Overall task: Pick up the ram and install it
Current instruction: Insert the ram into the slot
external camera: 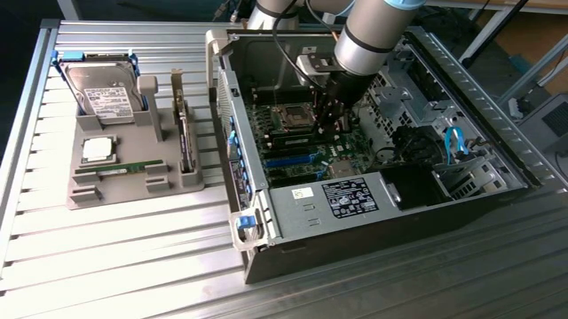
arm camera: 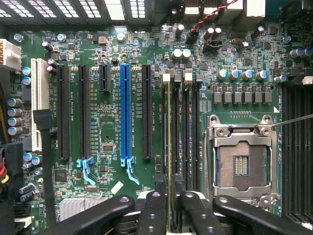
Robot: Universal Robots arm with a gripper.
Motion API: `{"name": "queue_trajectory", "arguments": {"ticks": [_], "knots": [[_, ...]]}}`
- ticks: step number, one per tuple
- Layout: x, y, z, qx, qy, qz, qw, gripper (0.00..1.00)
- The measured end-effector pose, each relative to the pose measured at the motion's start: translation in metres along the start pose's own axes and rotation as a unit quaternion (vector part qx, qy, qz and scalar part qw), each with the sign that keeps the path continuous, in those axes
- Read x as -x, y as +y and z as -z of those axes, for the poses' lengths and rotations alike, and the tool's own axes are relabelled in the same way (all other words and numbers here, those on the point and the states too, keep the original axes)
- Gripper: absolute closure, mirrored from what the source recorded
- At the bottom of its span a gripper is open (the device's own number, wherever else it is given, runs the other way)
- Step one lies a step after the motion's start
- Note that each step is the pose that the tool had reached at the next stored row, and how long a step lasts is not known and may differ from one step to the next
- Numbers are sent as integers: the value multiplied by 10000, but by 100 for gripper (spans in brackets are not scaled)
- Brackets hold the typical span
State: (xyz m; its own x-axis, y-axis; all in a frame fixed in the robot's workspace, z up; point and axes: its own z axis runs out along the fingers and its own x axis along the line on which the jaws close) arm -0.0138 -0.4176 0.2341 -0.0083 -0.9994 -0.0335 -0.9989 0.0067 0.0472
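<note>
Over slatted metal table, inside open case, with gripper clenched on ram edge-on among slots beside socket, press straight down, evenly, both ends together, without tilting sideways.

Claw astride ram, upright on motherboard.

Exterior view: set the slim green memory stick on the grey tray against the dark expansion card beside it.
The slim green memory stick sits low in the grey tray; the dark expansion card stands taller, crosswise to it. The card carries a metal bracket; the stick has none. Both sit in tray slots.
</note>
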Motion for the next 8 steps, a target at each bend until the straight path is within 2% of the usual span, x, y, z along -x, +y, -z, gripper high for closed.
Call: {"name": "queue_trajectory", "arguments": {"ticks": [4,8], "knots": [[1,1,32,0,-1,0,10000,81],[4,5,115,0,0,0,10000,81]]}}
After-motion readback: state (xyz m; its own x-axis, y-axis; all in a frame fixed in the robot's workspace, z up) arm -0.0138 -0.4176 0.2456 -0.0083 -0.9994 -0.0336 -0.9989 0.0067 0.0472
